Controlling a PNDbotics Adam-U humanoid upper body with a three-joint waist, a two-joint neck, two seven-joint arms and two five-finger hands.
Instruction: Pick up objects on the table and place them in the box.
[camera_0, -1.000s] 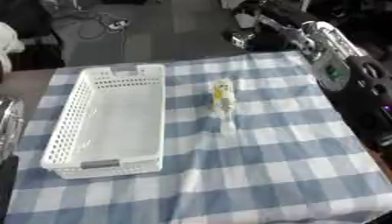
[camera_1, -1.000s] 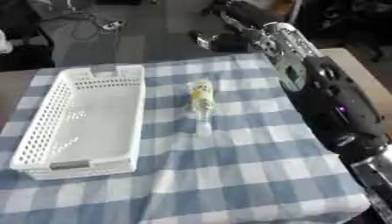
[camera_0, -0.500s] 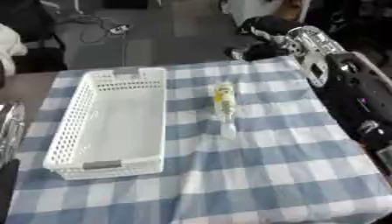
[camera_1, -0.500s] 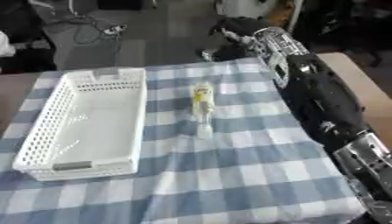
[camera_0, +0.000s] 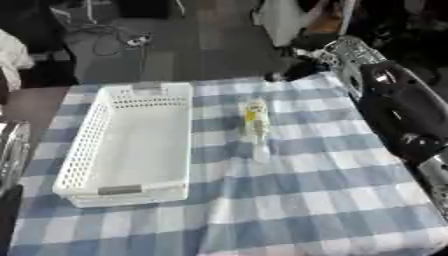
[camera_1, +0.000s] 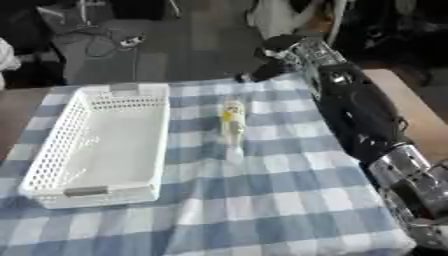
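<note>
A small pale bottle with a yellow label (camera_0: 255, 124) lies lengthwise on the blue-and-white checked cloth, just right of the white perforated box (camera_0: 96, 150), which holds nothing. My right arm reaches in from the right side along the table's edge. Its dark right hand (camera_1: 261, 71) hovers over the far edge of the cloth, beyond the bottle and apart from it, fingers stretched out and holding nothing. A silver-grey part of my left hand (camera_0: 10, 150) shows at the left border, beside the box.
The black forearm (camera_0: 398, 115) lies along the right edge of the cloth. Past the table's far edge are dark floor and cables (camera_0: 114, 40). Bare brown tabletop (camera_1: 411, 95) shows to the right.
My right hand has come down and nearer, from above the floor beyond the table to its far edge. The bottle and the box have stayed put.
</note>
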